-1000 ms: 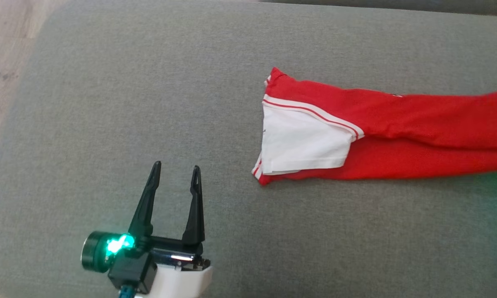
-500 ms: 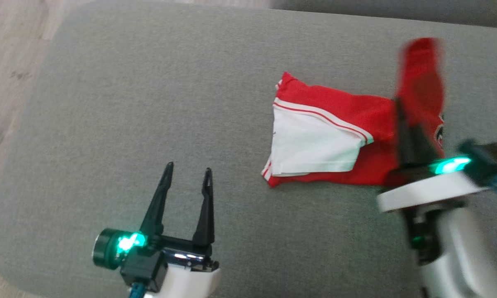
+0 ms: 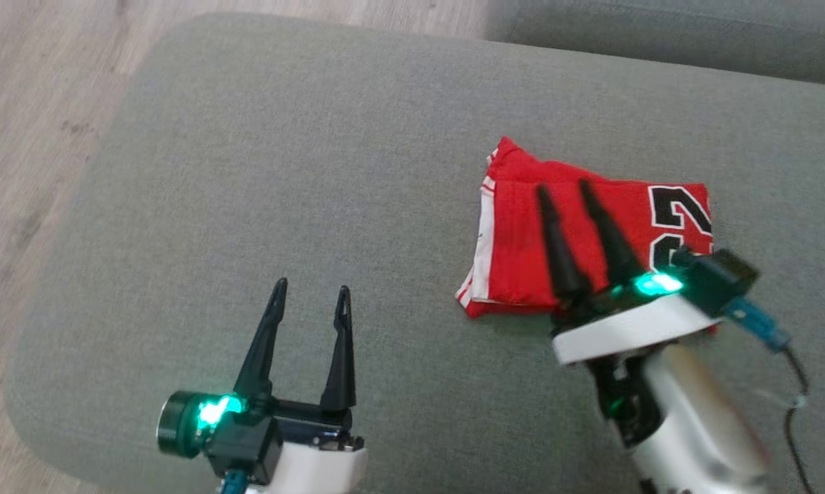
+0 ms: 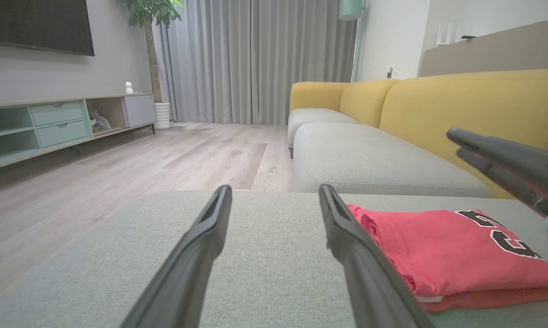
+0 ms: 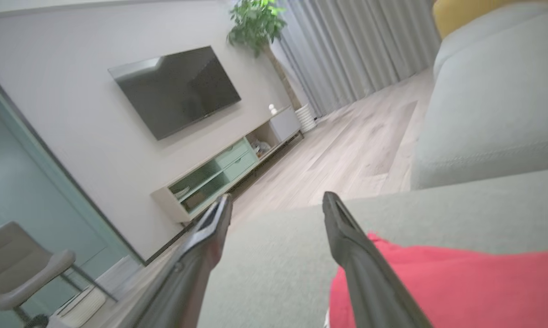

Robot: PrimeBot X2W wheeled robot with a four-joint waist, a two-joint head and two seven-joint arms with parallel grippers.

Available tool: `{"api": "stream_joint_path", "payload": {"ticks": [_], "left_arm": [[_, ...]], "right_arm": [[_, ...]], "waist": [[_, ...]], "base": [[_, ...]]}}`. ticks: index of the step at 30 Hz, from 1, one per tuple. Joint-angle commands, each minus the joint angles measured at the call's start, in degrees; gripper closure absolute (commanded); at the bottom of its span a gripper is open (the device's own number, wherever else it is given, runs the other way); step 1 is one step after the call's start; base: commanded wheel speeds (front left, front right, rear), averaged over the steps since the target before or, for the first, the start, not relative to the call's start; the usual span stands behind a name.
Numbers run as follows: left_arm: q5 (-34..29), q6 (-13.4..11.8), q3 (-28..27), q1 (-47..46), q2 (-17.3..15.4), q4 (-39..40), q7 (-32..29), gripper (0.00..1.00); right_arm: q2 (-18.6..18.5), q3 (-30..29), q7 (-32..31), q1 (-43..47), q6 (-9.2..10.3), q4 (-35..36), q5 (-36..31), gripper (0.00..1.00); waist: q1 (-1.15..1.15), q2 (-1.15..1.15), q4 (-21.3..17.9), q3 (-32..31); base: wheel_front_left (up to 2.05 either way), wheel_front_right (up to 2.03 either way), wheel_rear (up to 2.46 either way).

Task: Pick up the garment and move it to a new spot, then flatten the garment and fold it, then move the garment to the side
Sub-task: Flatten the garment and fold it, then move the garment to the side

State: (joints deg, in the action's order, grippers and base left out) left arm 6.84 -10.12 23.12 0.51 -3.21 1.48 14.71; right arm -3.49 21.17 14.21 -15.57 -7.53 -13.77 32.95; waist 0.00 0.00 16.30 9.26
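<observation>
Both jaws released; folded jersey resting on the grey cushion.

The right jaws stand apart with nothing between them, poised over the garment [image 3: 515, 237] right of centre in the head view; whether their tips touch the cloth I cannot tell from this angle. The left jaws are likewise spread and empty at the lower left-centre of the frame, well apart from the garment, above bare cushion [image 3: 316, 171]. The garment, red with white trim and black numerals, lies folded in a compact stack of layers. It looks light, soft and limp, so lifted by one layer it would likely sag and unfold. The safer hold is probably a thick edge, with all layers pinched together.
</observation>
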Motion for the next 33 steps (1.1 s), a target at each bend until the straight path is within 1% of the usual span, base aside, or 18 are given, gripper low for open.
{"api": "stream_joint_path", "payload": {"ticks": [1,4,6,9,11,15,19,25,33], "left_arm": [[0.15,-0.3,-2.07,-0.69,0.33,1.69,0.29,0.0],[0.13,-0.45,-2.8,0.24,0.33,1.41,0.29,0.0],[0.3,-0.43,-3.62,0.96,0.33,1.24,0.29,0.0],[0.59,-0.11,-5.14,2.26,0.33,1.16,0.29,0.0],[0.45,0.25,-6.34,3.32,0.33,1.36,0.29,0.0],[-0.17,1.19,-8.54,6.38,0.33,1.62,0.29,0.0],[-0.76,2.06,-10.03,8.93,0.33,1.69,0.29,0.0],[-0.58,3.34,-10.36,11.16,0.33,1.15,0.29,0.0],[-0.47,3.9,-10.99,12.48,0.33,0.87,0.29,0.0]], "right_arm": [[0.59,-0.13,0.68,-1.51,0.04,1.85,-0.67,0.0],[0.6,-6.4,0.75,0.55,0.04,3.26,-4.1,0.0],[0.59,-10.26,0.76,2.98,0.04,3.88,-7.71,0.0],[-0.65,-14.53,0.77,7.19,0.04,5.11,-14.43,0.0],[-1.12,-16.78,0.77,9.99,0.04,5.94,-16.71,0.0],[-3.16,-17.55,0.78,16.0,0.04,7.41,-20.02,0.0],[-4.49,-17.58,0.78,20.88,0.04,8.1,-23.17,0.0],[-3.25,-17.73,0.78,24.68,0.04,7.47,-23.75,0.0],[-2.71,-16.83,0.78,25.71,0.04,6.94,-24.38,0.0]], "waist": [[0.0,0.0,-0.54,-0.53],[0.0,0.0,-1.67,-1.86],[0.0,0.0,-2.61,-2.89],[0.0,0.0,-4.12,-4.47],[0.0,0.0,-5.34,-5.7],[0.0,0.0,-7.39,-8.87],[0.0,0.0,-8.72,-10.66],[0.0,0.0,-9.66,-12.46],[0.0,0.0,-10.18,-13.17]], "base": [[0.0,0.0,0.0],[0.0,0.0,0.0],[0.0,0.0,0.0],[0.0,0.0,0.0],[0.0,0.0,0.0],[0.0,0.0,0.0],[0.0,0.0,0.0],[0.0,0.0,0.0],[0.0,0.0,0.0]]}}
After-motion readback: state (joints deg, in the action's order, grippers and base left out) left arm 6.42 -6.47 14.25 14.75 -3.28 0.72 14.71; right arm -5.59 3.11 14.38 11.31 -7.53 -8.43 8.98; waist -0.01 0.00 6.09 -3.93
